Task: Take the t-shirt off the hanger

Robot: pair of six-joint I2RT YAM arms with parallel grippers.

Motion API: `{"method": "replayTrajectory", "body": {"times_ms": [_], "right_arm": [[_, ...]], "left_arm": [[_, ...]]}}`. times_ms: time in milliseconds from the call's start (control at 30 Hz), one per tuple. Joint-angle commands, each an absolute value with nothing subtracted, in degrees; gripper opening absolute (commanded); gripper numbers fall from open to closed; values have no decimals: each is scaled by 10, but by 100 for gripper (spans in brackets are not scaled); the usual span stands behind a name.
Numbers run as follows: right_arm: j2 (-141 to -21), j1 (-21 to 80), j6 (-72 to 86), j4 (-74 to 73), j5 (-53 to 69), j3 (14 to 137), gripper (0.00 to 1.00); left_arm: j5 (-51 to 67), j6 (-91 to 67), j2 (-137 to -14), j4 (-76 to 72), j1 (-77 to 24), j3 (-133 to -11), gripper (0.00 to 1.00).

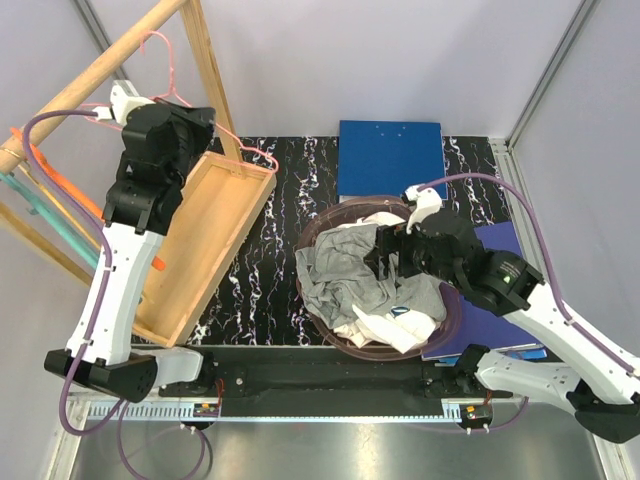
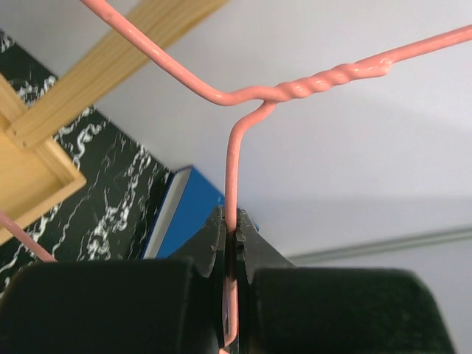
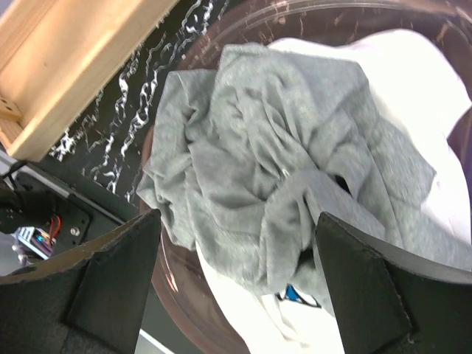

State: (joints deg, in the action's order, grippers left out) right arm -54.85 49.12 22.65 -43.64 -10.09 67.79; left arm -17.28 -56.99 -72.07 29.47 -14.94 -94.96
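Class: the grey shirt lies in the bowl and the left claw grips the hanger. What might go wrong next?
The shirt drapes over the rim of the bowl, so it may slide out. The open right claw hangs close above it; cloth could catch as it retreats. The left claw pinches the thin hanger, which might twist or slip.

the t-shirt lies bunched in the basin, right of the desk's centre, on top of other garments. a box sits behind the basin. the tray sits tilted at the desk's left. behind it, at far left beside the rack rail, is the hanger, one shoulder between the left gripper's jaws. the right gripper hovers over the t-shirt.
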Motion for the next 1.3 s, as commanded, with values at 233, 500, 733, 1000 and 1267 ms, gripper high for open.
{"method": "replayTrajectory", "body": {"times_ms": [233,500,733,1000,1267], "right_arm": [[-490,490,236,-468,-132,667,94],[-483,490,229,-470,-141,669,95],[-490,490,223,-468,-145,663,95],[-488,490,224,-464,-140,651,95],[-485,490,229,-460,-131,643,95]], "left_arm": [[-319,-598,-754,243,-120,-1033,0],[-311,-639,-782,261,-91,-1044,0],[-299,-650,-779,262,-90,-1013,0],[-297,-664,-762,260,-90,-974,0],[-276,-654,-743,250,-90,-951,25]]}}
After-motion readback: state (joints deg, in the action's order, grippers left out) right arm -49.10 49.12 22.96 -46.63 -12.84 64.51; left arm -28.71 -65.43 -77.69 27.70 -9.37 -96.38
